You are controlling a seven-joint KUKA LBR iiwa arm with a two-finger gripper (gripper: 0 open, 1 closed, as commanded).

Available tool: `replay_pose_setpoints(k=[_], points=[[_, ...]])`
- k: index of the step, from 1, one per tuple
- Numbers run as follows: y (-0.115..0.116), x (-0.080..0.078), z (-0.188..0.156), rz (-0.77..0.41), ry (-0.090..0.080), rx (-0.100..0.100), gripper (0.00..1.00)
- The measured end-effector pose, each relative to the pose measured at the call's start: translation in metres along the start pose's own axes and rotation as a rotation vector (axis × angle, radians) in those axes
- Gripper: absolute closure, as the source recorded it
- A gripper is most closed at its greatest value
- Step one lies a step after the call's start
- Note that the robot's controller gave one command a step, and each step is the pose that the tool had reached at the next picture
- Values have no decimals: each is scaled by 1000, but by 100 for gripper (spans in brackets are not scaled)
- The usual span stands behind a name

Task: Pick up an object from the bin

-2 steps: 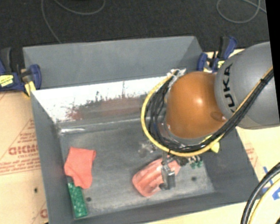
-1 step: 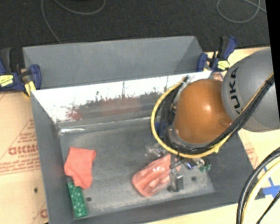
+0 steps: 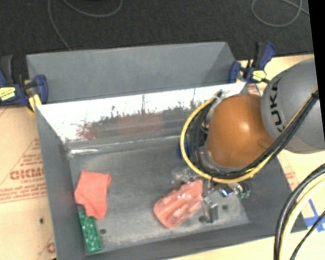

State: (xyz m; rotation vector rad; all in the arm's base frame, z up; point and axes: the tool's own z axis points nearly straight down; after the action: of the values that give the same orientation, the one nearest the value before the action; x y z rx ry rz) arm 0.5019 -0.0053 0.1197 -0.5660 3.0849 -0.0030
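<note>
Here the arm (image 3: 298, 110) comes in from 3 o'clock, its grey body leaning over the bin's (image 3: 132, 71) right half. A rounded orange cover (image 3: 236, 132) sits on the wrist, with yellow and black cables (image 3: 185, 135) looped around it. From the cover the wrist drops toward 7 o'clock, and the dark fingers (image 3: 209, 208) reach down to the bin floor near its 5 o'clock corner.

The fingers stand at the 3 o'clock end of a see-through pink plastic thing (image 3: 176, 207), touching it or just beside it. Whether they are open, closed or gripping it I cannot tell, since the cover and wrist parts crowd that spot.

The pink plastic thing lies flat on the floor, low and right of the middle. Its long axis runs roughly from 8 o'clock to 2 o'clock, with the broader rounded end toward 8.

Well apart, at the bin's 8 o'clock side, lies a crumpled red cloth (image 3: 94, 192). Touching its lower edge is a green studded block (image 3: 90, 233), with its long axis from 12 to 6.
</note>
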Motion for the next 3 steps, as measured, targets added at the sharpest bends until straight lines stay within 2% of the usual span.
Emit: replay_pose_setpoints(k=[1, 3], points=[[30, -17, 42, -154, -6, 5, 100], [30, -17, 41, -148, -6, 4, 100]])
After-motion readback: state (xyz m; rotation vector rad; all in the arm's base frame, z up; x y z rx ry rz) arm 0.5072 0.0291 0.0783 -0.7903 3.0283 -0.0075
